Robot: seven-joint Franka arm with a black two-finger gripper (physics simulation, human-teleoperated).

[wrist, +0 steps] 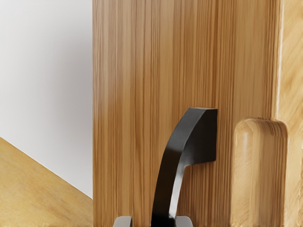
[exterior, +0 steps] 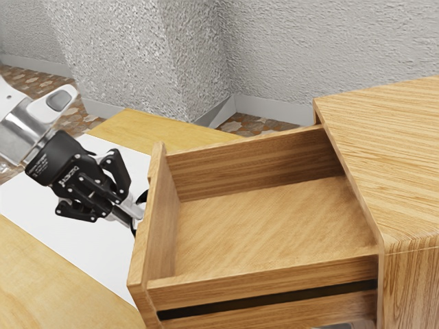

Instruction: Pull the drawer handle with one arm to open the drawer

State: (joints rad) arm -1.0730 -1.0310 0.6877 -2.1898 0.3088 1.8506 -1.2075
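The wooden drawer (exterior: 274, 219) stands pulled far out of the cabinet (exterior: 391, 137), its inside bare. Its front panel (exterior: 147, 233) faces the exterior view's left. My black gripper (exterior: 134, 214) reaches that panel from the left, level with its middle. In the wrist view the curved black handle (wrist: 187, 146) rises off the drawer front (wrist: 142, 94) and passes between my two grey fingertips (wrist: 122, 221), close by the right one with a gap to the left one. The gripper (wrist: 154, 221) is partly open around the handle.
A white sheet (exterior: 82, 226) covers the table under my hand, with bare wooden tabletop (exterior: 41, 288) nearer the camera. A rough grey wall column (exterior: 137, 55) stands behind. A rounded wooden block (wrist: 259, 170) sits beside the handle on the drawer front.
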